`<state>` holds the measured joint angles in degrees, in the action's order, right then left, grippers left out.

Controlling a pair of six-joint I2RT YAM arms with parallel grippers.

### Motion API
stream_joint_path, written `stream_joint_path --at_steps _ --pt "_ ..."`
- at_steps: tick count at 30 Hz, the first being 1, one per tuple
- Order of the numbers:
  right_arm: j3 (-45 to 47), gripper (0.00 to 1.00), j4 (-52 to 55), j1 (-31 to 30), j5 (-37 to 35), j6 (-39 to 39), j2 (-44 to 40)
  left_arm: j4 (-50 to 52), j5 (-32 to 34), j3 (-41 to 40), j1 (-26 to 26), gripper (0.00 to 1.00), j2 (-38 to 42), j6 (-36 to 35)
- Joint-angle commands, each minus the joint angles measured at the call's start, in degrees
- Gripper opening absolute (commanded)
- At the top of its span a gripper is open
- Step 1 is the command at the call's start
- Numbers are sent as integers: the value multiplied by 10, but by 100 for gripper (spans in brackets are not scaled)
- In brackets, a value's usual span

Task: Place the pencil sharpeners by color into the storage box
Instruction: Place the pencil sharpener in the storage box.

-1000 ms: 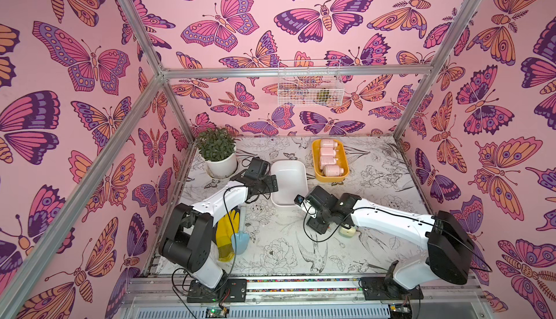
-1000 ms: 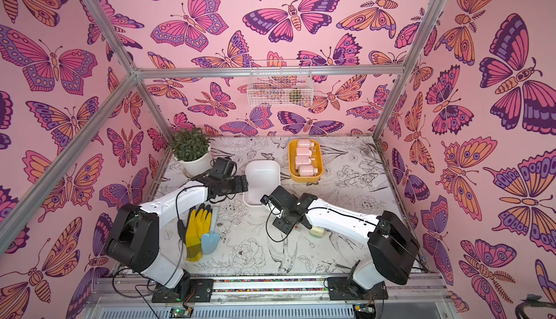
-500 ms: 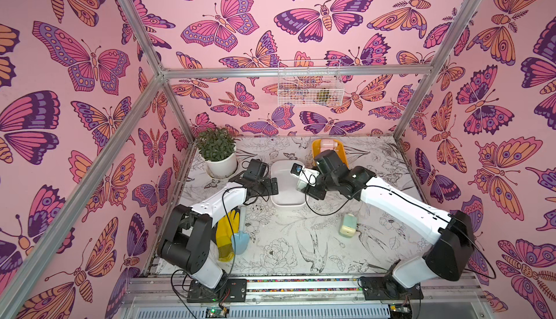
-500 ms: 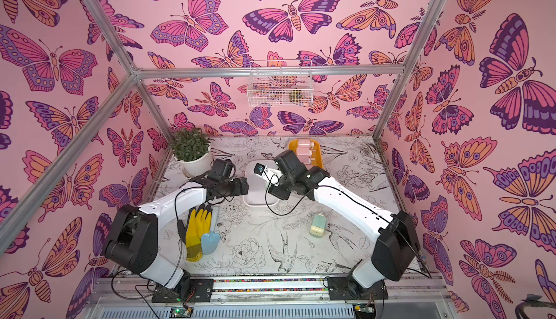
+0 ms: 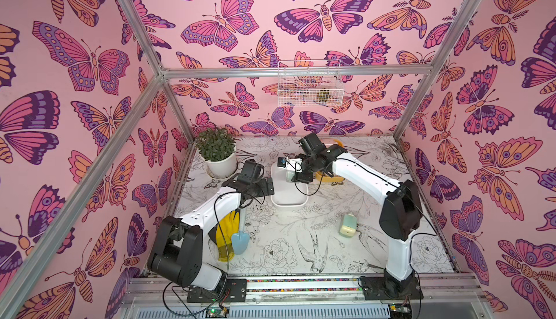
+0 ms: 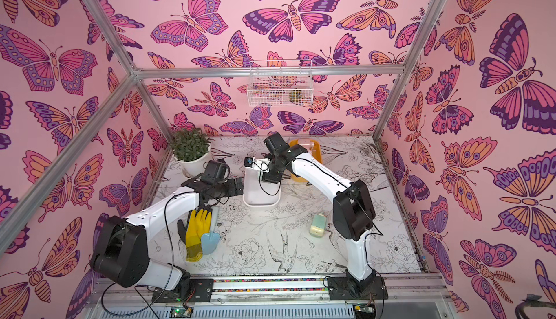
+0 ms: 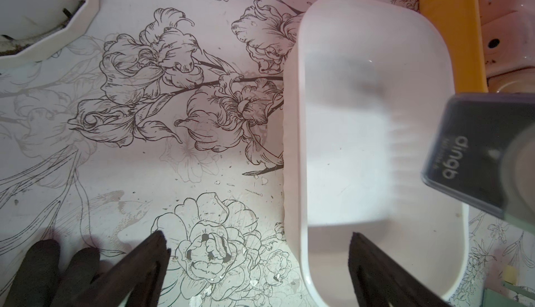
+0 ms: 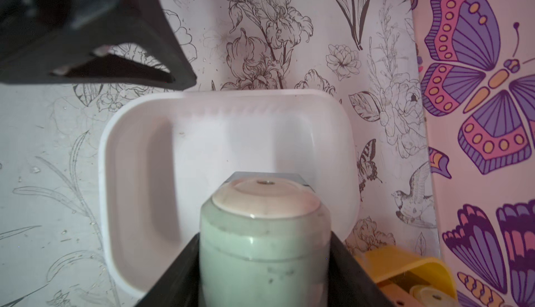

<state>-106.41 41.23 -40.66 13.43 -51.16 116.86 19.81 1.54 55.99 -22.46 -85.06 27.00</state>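
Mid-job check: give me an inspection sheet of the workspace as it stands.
Surface: floral-print table, a few specks.
Job's things: mint green sharpener held over the white box, which looks empty; second green sharpener on the table; pink sharpeners in the yellow box.
Clutter: yellow glove, blue shovel, potted plant.
Grippers: left hand open, empty; right hand shut on green sharpener.
Cables: along both arms, none snagged.
Surroundings: butterfly walls, wire basket.

Yellow glove (image 5: 226,236) beside blue shovel (image 5: 240,237); potted plant (image 5: 217,153).
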Motion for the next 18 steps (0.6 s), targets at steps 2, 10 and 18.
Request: stream_joint_path --at_steps 2,10,18 --pt "-111 0 54 18 31 -38 90 19 8 -12 5 100 8 -6" --pt "-221 0 55 32 38 -55 192 19 -28 -6 5 95 -32 -15" --pt "-232 7 61 33 28 -65 226 20 -43 11 5 94 -74 -8"
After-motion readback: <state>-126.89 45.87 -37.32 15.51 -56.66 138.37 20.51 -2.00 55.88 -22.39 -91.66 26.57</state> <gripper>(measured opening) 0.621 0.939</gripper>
